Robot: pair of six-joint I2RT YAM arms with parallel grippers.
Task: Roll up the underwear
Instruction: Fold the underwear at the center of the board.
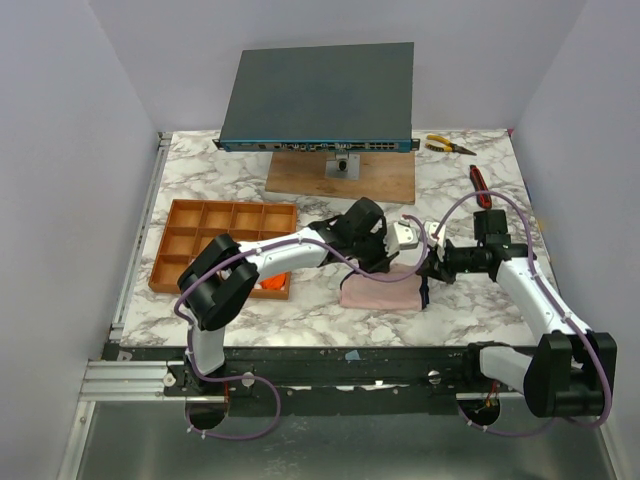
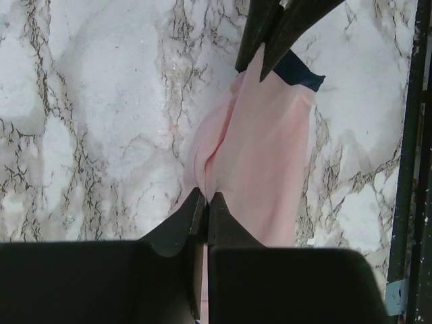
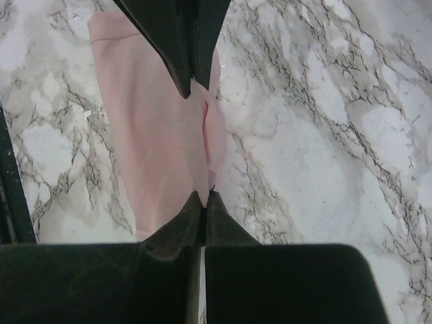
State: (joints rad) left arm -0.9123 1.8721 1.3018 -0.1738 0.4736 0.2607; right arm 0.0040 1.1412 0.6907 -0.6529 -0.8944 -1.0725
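While both arms reached over the middle of the marble table (image 1: 200, 180), the pale pink underwear (image 2: 263, 162) lay flat on it, near the front edge and just right of the orange-brown tray (image 1: 232, 204). The left gripper (image 2: 204, 200) had its fingers pressed together on a raised fold along 1 long edge of the cloth. The right gripper (image 3: 204, 198) was pinching that same fold from the other end, so the 2 faced each other with the ridge bunched between them. Some dark edging (image 2: 297, 73) peeked out by the right gripper. A bit of orange cloth (image 1: 268, 286) sat in the tray's near right compartment. Further back were a dark flat box (image 1: 318, 90) on a wooden board (image 1: 300, 180), plus yellow-handled pliers (image 1: 450, 146) at the far right.
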